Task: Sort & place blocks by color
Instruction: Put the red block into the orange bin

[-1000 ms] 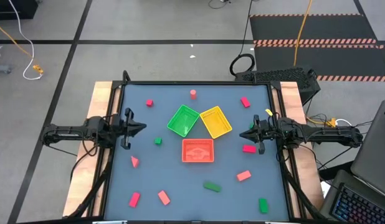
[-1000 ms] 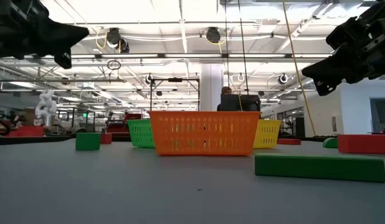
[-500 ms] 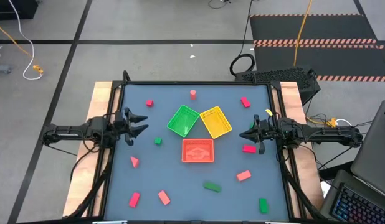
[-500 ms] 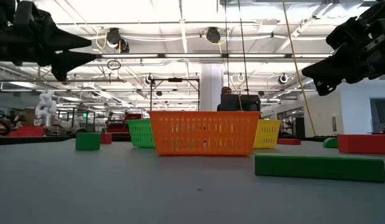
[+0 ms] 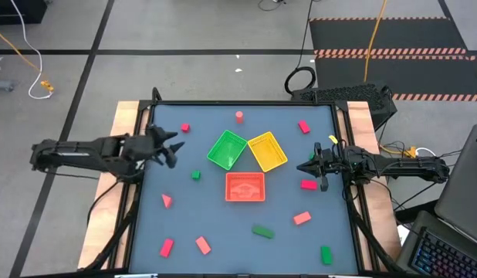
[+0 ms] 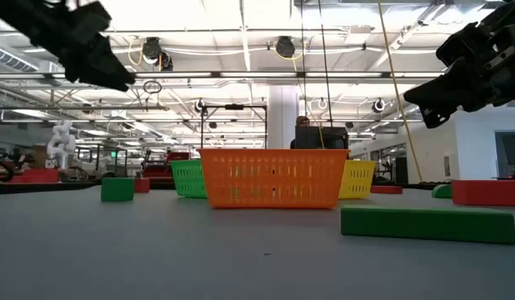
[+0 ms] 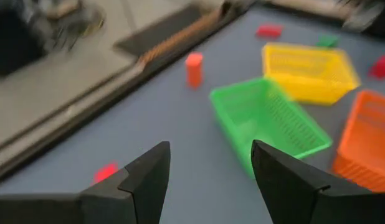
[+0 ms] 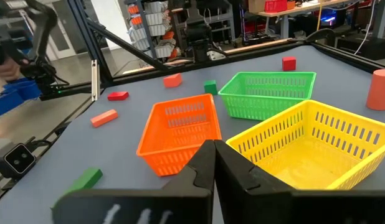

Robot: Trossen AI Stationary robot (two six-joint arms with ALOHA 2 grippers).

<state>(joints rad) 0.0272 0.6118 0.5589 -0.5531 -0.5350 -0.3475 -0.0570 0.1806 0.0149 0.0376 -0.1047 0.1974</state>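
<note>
Small red, salmon and green blocks lie scattered on the blue-grey table: a red cube (image 5: 185, 127), a salmon cylinder (image 5: 239, 116) standing on end, a green cube (image 5: 195, 175), a pink wedge (image 5: 167, 201) and a red brick (image 5: 308, 184), with others toward the near edge. My left gripper (image 5: 174, 151) hangs open above the table's left part, empty, with the red cube (image 7: 105, 172) below and ahead of its fingers. My right gripper (image 5: 304, 167) is shut and empty at the right, beside the yellow tray (image 5: 267, 151).
The green tray (image 5: 227, 149), the yellow tray and the orange-red tray (image 5: 245, 187) stand together at the table's middle. More blocks lie along the near edge, among them a long green one (image 5: 262, 231). A raised frame rims the table.
My left gripper has opened, then sunk and swung a little toward the far edge, its fingers tipping down toward the table. My right gripper has kept still. No block has moved.
</note>
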